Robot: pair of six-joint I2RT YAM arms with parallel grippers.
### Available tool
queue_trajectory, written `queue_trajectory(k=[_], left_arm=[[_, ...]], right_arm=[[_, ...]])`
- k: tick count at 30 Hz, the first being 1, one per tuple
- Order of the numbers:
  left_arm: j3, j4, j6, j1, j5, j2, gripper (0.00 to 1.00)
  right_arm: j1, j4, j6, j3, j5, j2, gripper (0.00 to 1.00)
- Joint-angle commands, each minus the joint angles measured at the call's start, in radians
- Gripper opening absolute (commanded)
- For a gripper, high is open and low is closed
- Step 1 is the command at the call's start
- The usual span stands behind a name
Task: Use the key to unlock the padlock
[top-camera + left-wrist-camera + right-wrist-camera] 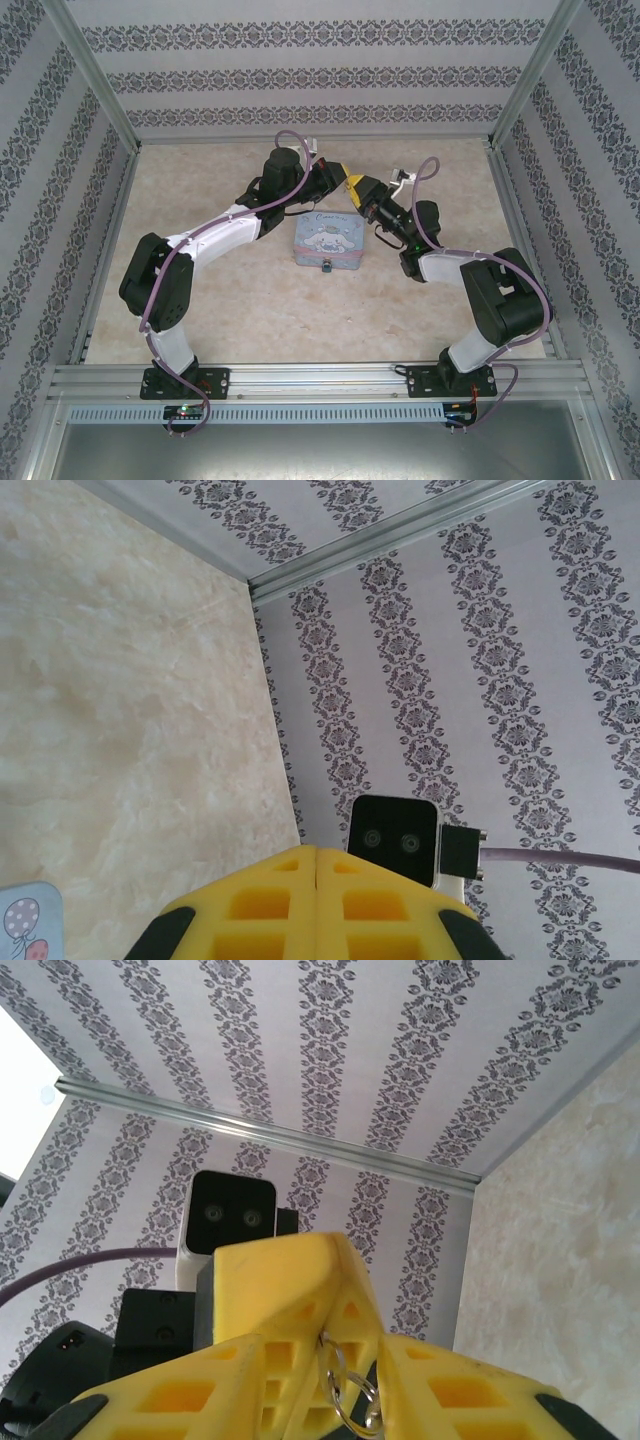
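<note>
Top external view: nearest the arm bases we are finding the padlock [327, 267], a tiny bluish lock sitting at the near edge of the tin [328, 238], which is resting on the table [240, 300]. Beyond the tin's far right corner the two end effectors are meeting tip to tip, so the padlock is lying back toward the bases from them, with the whole tin in between.

The left end effector [346, 184] is pinching fully closed. In the right wrist view a key ring [350, 1392] is dangling at its tip, and the key itself is hiding from us. The right end effector [362, 192] is standing partly open around that tip and ring, and we cannot tell whether its fingers [470, 1390] are gripping anything.

We are judging both arms about equally near the padlock, whose long axis is too small to read. Whichever is carrying the key will be needing to travel back over the tin and down toward its near edge.
</note>
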State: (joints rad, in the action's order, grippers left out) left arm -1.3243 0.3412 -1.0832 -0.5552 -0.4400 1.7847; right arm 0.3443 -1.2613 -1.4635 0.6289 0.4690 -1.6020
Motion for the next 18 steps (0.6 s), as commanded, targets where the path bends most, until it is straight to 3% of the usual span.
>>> queue_trajectory(k=[1, 18], left_arm=[[-0.019, 0.038, -0.006, -0.005, 0.009, -0.015, 0.00], [-0.010, 0.053, -0.019, -0.005, 0.001, -0.014, 0.00]], right_arm=[[0.007, -0.071, 0.000, -0.016, 0.004, -0.004, 0.35], [0.009, -0.094, -0.025, 0.008, 0.000, -0.040, 0.26]])
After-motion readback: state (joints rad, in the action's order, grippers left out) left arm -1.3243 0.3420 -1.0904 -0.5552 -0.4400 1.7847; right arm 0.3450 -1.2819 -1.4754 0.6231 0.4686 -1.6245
